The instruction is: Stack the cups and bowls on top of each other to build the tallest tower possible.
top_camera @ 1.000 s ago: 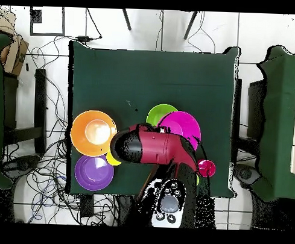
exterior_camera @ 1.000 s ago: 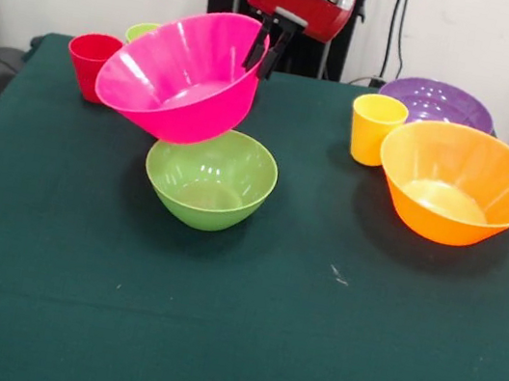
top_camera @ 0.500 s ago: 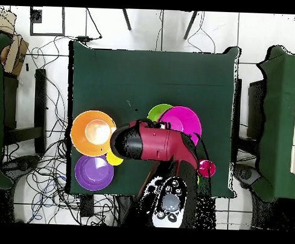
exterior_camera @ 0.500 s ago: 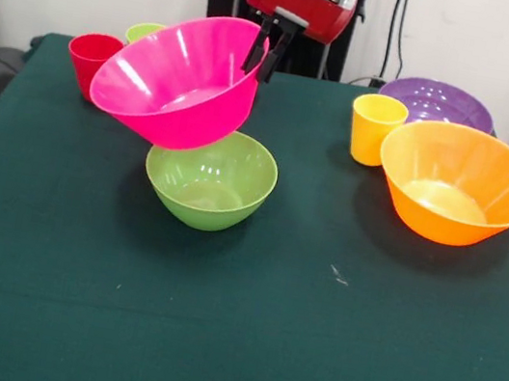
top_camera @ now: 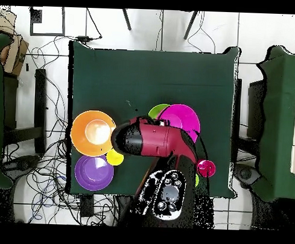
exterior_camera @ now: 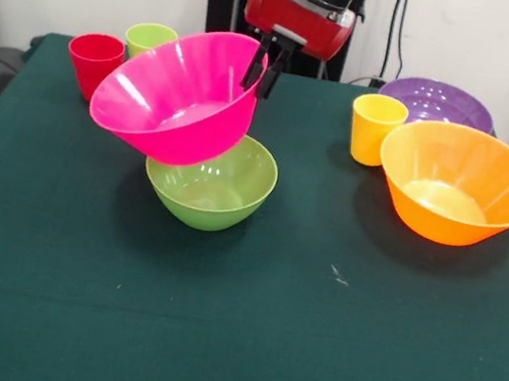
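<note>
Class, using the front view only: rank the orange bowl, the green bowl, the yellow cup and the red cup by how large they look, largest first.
1. orange bowl
2. green bowl
3. yellow cup and red cup: these look alike, and the red cup stands farther back, partly hidden, so no ranking between them.

Tilted pink bowl [exterior_camera: 174, 99] over green bowl [exterior_camera: 212, 181]

Hot pink bowl [exterior_camera: 178, 95], lime green bowl [exterior_camera: 212, 181], orange bowl [exterior_camera: 459, 184], purple bowl [exterior_camera: 437, 102], yellow cup [exterior_camera: 374, 128], red cup [exterior_camera: 93, 62], dark green table [exterior_camera: 232, 324].

No readable text, label or number anywhere.
</note>
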`<control>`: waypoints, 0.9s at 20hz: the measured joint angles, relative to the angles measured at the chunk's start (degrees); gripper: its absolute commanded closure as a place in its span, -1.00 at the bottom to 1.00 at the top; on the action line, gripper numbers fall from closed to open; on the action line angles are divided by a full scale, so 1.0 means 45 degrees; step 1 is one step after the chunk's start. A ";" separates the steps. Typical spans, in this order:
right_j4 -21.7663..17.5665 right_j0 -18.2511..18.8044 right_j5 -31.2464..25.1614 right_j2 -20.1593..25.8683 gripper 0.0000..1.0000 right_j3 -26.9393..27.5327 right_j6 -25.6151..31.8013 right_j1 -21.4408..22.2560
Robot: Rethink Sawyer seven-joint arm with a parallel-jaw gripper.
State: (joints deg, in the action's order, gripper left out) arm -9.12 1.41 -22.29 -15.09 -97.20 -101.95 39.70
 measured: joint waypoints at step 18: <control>0.0572 -0.0896 0.0000 -0.0637 1.00 0.0327 -0.0256 -0.0675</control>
State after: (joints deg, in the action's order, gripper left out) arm -6.54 -2.62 -22.29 -17.96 -95.73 -103.10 36.66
